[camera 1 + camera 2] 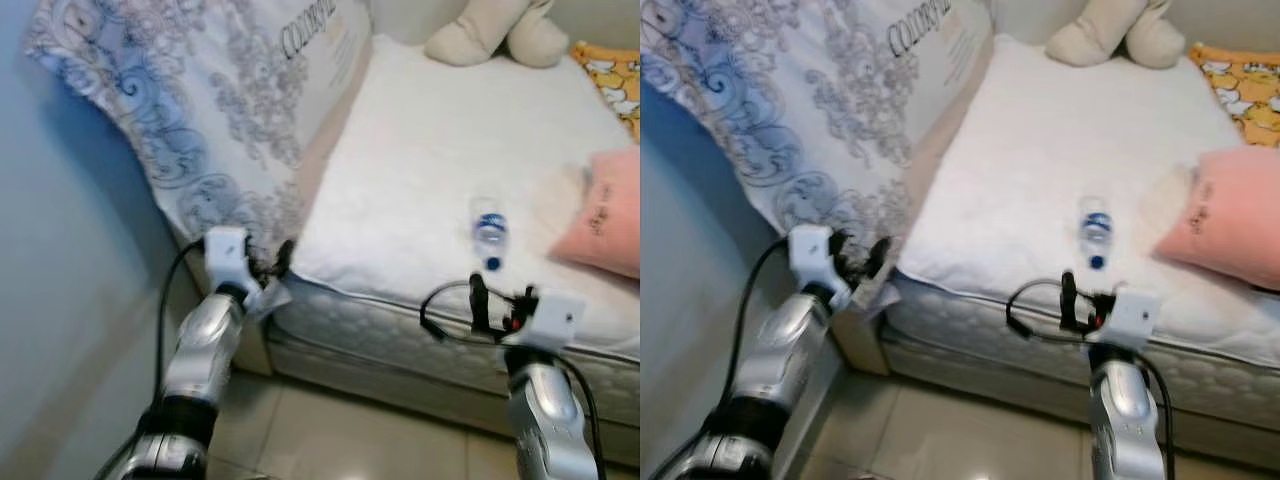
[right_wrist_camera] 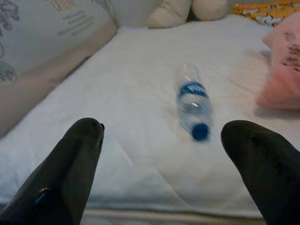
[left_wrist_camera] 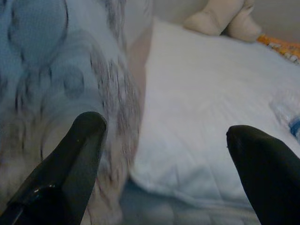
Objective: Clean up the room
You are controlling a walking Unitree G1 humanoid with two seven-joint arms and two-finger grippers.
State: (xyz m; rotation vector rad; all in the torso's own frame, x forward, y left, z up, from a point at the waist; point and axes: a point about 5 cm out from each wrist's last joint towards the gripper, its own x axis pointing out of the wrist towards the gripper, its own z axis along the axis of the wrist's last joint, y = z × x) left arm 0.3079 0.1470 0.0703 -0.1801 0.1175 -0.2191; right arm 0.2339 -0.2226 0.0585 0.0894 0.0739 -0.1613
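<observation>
A clear plastic bottle [image 2: 192, 107] with a blue cap lies on its side on the white mattress [image 1: 420, 170], right of centre in the left eye view. It is judged light, crushable and slippery; its mid-body should be taken. The right gripper [image 2: 164, 159] is spread wide before it; the left gripper [image 3: 166, 154] is spread too.

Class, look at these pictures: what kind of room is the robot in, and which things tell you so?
Most likely a bedroom. A bed with a white mattress is ahead, a pink pillow and a plush toy lie on it, and a patterned quilt stands beside it.
</observation>
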